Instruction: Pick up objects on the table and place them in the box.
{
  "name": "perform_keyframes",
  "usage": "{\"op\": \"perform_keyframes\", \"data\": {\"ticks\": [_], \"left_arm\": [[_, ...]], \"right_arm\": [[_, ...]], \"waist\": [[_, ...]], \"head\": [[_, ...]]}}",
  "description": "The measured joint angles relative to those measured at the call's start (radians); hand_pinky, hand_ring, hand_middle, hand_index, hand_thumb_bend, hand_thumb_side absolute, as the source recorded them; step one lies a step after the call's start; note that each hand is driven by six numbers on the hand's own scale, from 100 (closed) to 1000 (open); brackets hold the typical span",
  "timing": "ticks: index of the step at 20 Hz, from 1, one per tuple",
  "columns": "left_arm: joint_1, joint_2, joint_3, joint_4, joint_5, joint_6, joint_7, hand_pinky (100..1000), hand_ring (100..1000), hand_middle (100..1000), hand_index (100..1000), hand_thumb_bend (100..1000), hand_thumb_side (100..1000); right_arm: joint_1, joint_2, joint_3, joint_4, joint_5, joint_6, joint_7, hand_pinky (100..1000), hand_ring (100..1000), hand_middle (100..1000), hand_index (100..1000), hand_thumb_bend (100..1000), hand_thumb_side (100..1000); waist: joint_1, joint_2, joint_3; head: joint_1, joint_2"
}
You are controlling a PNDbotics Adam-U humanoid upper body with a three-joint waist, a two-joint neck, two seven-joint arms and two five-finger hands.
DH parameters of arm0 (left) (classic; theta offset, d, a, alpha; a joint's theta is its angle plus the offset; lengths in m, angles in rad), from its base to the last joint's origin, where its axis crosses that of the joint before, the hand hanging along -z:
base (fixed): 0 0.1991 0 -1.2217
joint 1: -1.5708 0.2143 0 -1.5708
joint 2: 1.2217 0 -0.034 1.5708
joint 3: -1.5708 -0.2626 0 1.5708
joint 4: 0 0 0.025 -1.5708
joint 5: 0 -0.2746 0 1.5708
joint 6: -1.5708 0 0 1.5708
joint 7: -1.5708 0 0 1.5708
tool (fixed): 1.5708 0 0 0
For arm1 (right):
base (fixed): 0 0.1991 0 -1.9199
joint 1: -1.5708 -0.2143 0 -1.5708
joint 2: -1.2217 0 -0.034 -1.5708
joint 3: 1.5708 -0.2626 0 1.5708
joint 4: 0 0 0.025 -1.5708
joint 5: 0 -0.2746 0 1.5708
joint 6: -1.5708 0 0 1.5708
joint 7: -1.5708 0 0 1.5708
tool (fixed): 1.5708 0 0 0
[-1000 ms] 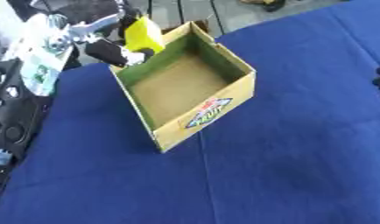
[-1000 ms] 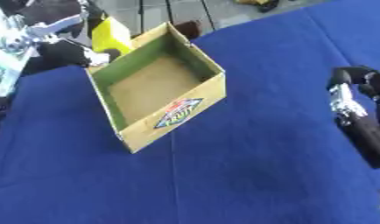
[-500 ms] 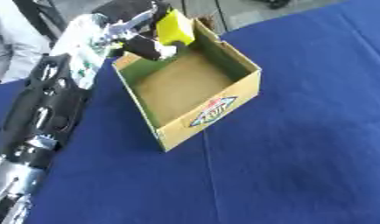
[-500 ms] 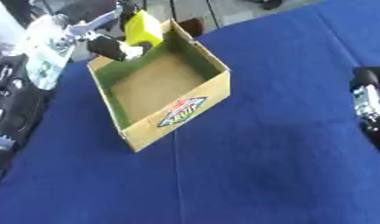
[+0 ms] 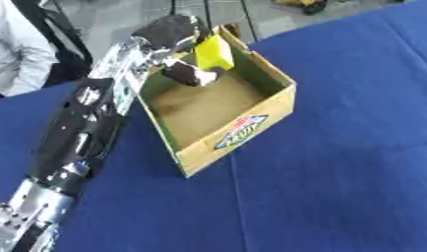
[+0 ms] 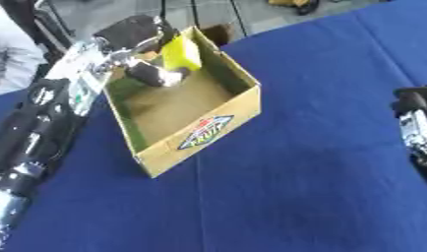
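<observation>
Yellow block (image 5: 213, 52) clamped in left hand (image 5: 178, 42), held over box (image 5: 251, 129) far corner, at 12 o'clock of opening. Box floor lies directly below block, toward 6 o'clock. Right hand (image 6: 415, 123) idle at 3 o'clock on blue surface (image 5: 337, 172); fingers unclear.

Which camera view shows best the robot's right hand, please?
The right eye view: the right hand shows at the picture's right edge, dark, above the blue cloth. Its fingers cannot be made out. The left eye view does not show it.
</observation>
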Motion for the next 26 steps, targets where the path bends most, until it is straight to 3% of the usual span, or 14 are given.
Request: {"op": "perform_keyframes", "data": {"ticks": [4, 11, 15, 18, 22, 24, 26], "left_arm": [[-0.001, -0.014, -0.001, 0.018, -0.066, -0.011, 0.035, 366, 503, 457, 638, 156, 672], [-0.015, -0.038, -0.014, 0.06, -0.173, -0.019, 0.02, 605, 761, 789, 825, 299, 799], [-0.021, -0.056, -0.014, 0.079, -0.228, -0.004, -0.027, 681, 860, 902, 922, 338, 839], [-0.022, -0.065, -0.012, 0.087, -0.269, 0.011, -0.051, 737, 917, 974, 991, 441, 841], [-0.022, -0.073, -0.003, 0.093, -0.32, 0.024, -0.065, 789, 952, 1000, 1000, 621, 846], [-0.022, -0.074, 0.002, 0.092, -0.334, 0.032, -0.06, 794, 954, 1000, 1000, 725, 898], [-0.022, -0.074, 0.01, 0.085, -0.336, 0.044, -0.046, 784, 942, 990, 1000, 736, 979]], "right_arm": [[0.0, 0.008, 0.0, -0.002, -0.002, 0.0, 0.001, 944, 1000, 665, 793, 100, 847], [0.001, 0.017, 0.005, -0.006, -0.003, -0.002, 0.004, 945, 1000, 665, 793, 100, 848], [0.001, 0.023, 0.006, -0.006, -0.003, -0.004, 0.005, 945, 1000, 665, 793, 100, 848], [0.001, 0.023, 0.006, -0.006, -0.003, -0.004, 0.005, 945, 1000, 665, 793, 100, 849], [0.001, 0.023, 0.006, -0.006, -0.004, -0.004, 0.005, 945, 1000, 665, 792, 100, 849], [0.001, 0.023, 0.006, -0.006, -0.004, -0.004, 0.005, 945, 1000, 665, 792, 100, 849], [0.002, 0.023, 0.006, -0.006, -0.004, -0.004, 0.005, 945, 1000, 665, 792, 100, 849]], "waist": [[0.0, 0.0, -0.007], [0.0, 0.0, -0.023], [0.0, 0.0, -0.026], [0.0, 0.0, -0.026], [0.0, 0.0, -0.027], [0.0, 0.0, -0.027], [0.0, 0.0, -0.027]], "head": [[0.002, -0.008], [0.023, -0.008], [0.045, -0.009], [0.055, -0.009], [0.062, -0.009], [0.062, -0.01], [0.062, -0.01]]}}
